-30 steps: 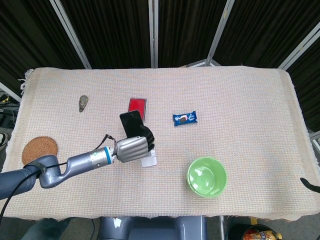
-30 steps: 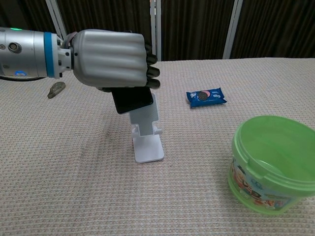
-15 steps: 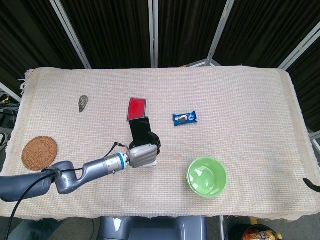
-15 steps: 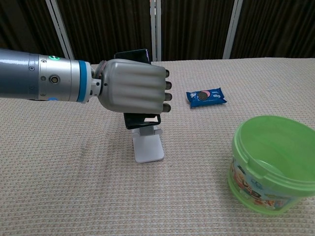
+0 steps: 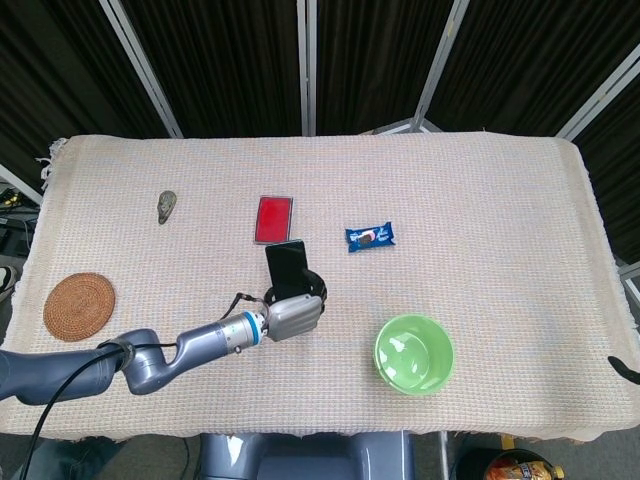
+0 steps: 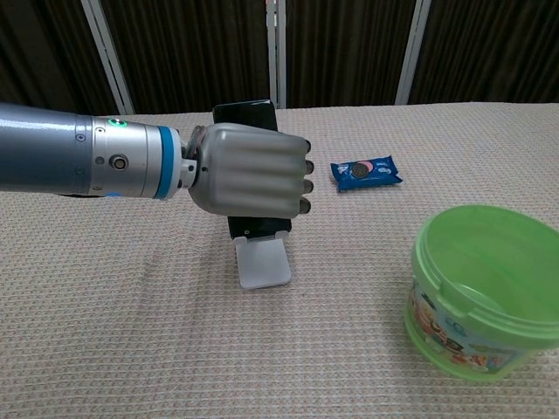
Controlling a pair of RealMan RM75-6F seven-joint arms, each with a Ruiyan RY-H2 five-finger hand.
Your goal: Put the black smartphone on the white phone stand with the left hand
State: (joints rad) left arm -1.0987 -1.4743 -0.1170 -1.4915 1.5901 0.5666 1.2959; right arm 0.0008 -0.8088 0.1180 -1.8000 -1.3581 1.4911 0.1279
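Observation:
My left hand (image 6: pixel 249 170) (image 5: pixel 293 315) grips the black smartphone (image 6: pixel 245 113) (image 5: pixel 287 265), fingers wrapped around its middle. The phone stands upright, its top edge showing above the hand and its lower edge down at the lip of the white phone stand (image 6: pixel 263 262). In the head view the stand is hidden beneath the hand. Whether the phone's weight rests on the stand I cannot tell. Only a dark tip of the right hand (image 5: pixel 627 369) shows at the right edge of the head view.
A green bucket (image 6: pixel 482 292) (image 5: pixel 414 353) stands right of the stand. A blue snack packet (image 6: pixel 366 172) (image 5: pixel 370 237) lies behind it. A red card (image 5: pixel 273 219), a small grey object (image 5: pixel 167 205) and a round wicker coaster (image 5: pixel 78 306) lie on the woven cloth to the left.
My left hand carried the phone to the right and down, from above and left of the stand to directly over it, the phone turning more upright.

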